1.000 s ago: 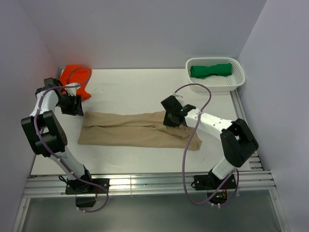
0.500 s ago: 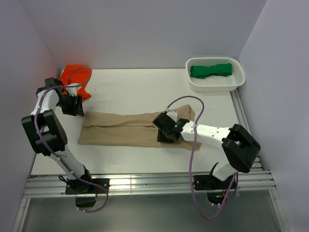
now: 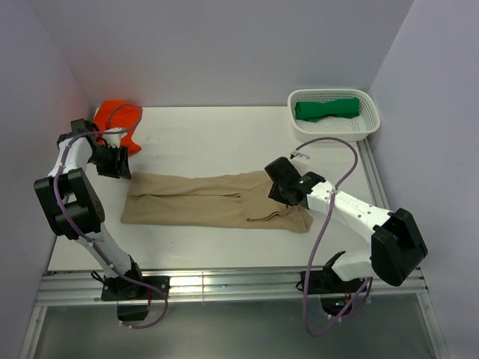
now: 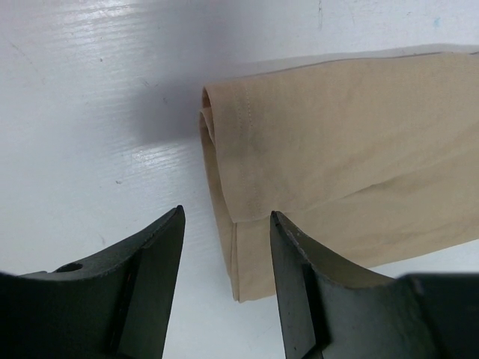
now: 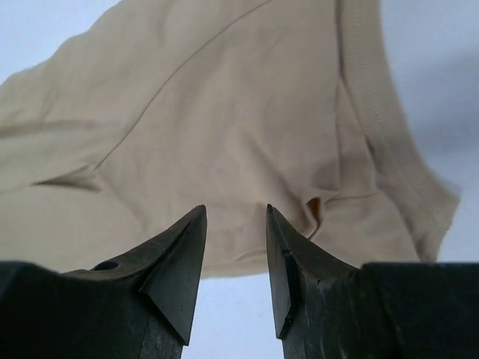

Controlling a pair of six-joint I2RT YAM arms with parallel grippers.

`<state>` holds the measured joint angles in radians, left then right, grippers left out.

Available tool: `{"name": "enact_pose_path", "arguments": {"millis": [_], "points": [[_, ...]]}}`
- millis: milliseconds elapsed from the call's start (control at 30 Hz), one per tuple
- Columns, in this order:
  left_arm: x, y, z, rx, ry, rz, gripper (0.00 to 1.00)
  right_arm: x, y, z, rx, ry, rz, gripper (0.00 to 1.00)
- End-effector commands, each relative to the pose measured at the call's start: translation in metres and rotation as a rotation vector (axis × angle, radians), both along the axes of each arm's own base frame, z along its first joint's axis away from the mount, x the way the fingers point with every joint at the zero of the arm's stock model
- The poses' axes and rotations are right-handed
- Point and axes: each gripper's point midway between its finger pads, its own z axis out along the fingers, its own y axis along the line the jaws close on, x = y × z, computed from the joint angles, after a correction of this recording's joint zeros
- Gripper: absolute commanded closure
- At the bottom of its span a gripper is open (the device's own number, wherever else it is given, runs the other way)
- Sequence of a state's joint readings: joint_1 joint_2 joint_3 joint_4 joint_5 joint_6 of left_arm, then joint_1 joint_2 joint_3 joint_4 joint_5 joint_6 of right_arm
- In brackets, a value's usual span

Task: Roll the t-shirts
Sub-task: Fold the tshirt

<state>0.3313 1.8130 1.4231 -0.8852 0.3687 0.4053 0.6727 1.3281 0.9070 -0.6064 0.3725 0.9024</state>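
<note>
Tan t-shirt (image 3: 213,200): folded lengthwise on table (image 3: 224,142)
Left gripper (image 4: 226,221): fingers spread, empty, over shirt's left end
Right gripper (image 5: 236,217): fingers spread, empty, over right end

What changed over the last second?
Right pincer opened, apparently releasing the tan t-shirt, dipped left and nearer, then swung back right over its right end. Left pincer stayed open at the left end; orange t-shirt, basket and green t-shirt unmoved.
</note>
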Motion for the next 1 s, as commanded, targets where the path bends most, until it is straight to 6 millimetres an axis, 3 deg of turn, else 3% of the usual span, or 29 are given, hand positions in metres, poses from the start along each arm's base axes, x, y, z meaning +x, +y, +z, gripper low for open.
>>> {"name": "enact_pose_path", "arguments": {"millis": [0, 133, 233, 467, 567, 633, 700, 733, 867, 967], "points": [[0.01, -0.002, 0.01, -0.002, -0.033, -0.022, 0.45, -0.001, -0.015, -0.014, -0.041, 0.026, -0.014, 0.55], [0.012, -0.003, 0.005, -0.011, -0.019, -0.02, 0.45, -0.025, -0.025, -0.044, -0.031, 0.079, -0.028, 0.56], [0.014, -0.005, 0.002, -0.014, -0.012, -0.023, 0.46, -0.042, -0.034, -0.052, -0.011, 0.094, -0.049, 0.57], [0.018, -0.01, 0.001, -0.013, -0.014, -0.036, 0.46, -0.058, -0.048, -0.033, 0.045, 0.037, -0.091, 0.56], [0.02, -0.012, 0.002, -0.014, -0.017, -0.039, 0.45, -0.047, -0.053, -0.014, 0.033, -0.013, -0.101, 0.51], [0.02, -0.012, 0.003, -0.014, -0.022, -0.04, 0.45, -0.027, -0.059, -0.005, 0.028, -0.043, -0.13, 0.48], [0.02, -0.013, 0.004, -0.017, -0.024, -0.044, 0.44, -0.012, -0.063, -0.007, 0.022, -0.025, -0.107, 0.47], [0.02, -0.014, 0.006, -0.017, -0.029, -0.048, 0.43, 0.002, -0.076, -0.015, 0.01, -0.008, -0.152, 0.47], [0.018, -0.015, 0.01, -0.015, -0.043, -0.06, 0.41, 0.032, -0.091, -0.027, -0.017, 0.014, -0.138, 0.36], [0.019, -0.017, 0.015, -0.02, -0.057, -0.069, 0.4, 0.045, -0.086, -0.039, 0.012, 0.042, -0.097, 0.32]]}}
